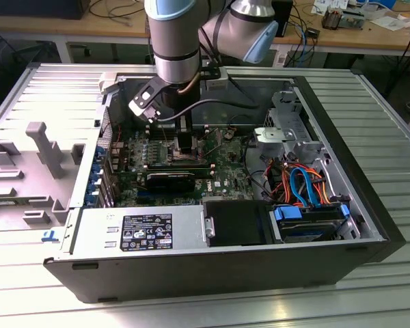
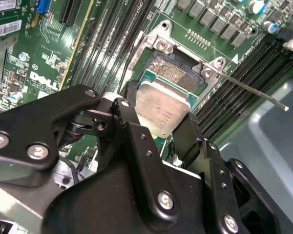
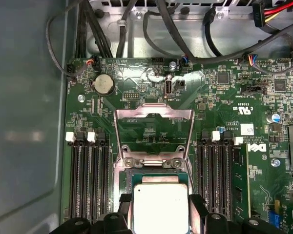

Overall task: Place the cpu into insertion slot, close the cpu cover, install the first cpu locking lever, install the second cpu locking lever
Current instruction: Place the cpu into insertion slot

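reaching down into the open computer case (image 1: 369, 225), the gripper (image 3: 161, 208) has its two black fingers (image 3: 197, 207) clamped on opposite edges of the cpu (image 3: 160, 204), whose dull silver top faces up and carries no print that can be made out. the cpu hangs over the near part of the insertion slot (image 2: 172, 73), leaving the far part of the dark pin field uncovered; whether it touches the slot cannot be told. just beyond the slot from the fingers, the cpu cover (image 3: 154, 113) stands swung up and open, the green board showing through its square opening. a thin wire locking lever (image 2: 254, 90) sticks out free from the slot's corner, off to one side of the gripper. long black memory slots (image 3: 90, 180) run along both sides of the fingers, close beside them. writing is sparse: a small white sticker (image 3: 247, 129) with dark print and a white logo (image 3: 257, 147) sit on the board past the memory slots, with fine white lettering scattered among the chips. farther from the gripper lie a coin battery (image 3: 103, 84) and a tangle of black cables (image 3: 185, 29) along the case wall. in the exterior view a black-and-white label (image 1: 147, 232) covers the power supply on the near side of the case, and a grey moulded tray (image 1: 34, 164) rests outside it.
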Controlling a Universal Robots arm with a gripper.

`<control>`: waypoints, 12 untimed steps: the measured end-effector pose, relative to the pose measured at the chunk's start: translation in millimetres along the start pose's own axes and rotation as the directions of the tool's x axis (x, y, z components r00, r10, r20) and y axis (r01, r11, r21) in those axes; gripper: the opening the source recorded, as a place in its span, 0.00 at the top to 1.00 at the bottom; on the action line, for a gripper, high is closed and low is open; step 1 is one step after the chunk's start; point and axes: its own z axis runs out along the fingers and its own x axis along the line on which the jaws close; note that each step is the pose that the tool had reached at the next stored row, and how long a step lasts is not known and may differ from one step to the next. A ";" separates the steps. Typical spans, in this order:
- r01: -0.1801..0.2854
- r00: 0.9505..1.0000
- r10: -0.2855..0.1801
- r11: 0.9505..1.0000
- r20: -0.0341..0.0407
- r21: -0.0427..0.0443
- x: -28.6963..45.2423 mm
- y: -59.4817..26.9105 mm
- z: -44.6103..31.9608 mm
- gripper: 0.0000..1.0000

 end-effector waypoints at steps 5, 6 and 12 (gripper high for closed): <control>0.020 0.999 -0.020 1.000 0.034 0.001 8.0 -2.9 4.6 0.46; 0.022 0.999 -0.022 1.000 0.036 0.001 8.6 -3.7 5.6 0.46; 0.026 0.999 -0.026 1.000 0.036 0.001 9.3 -4.9 13.6 0.46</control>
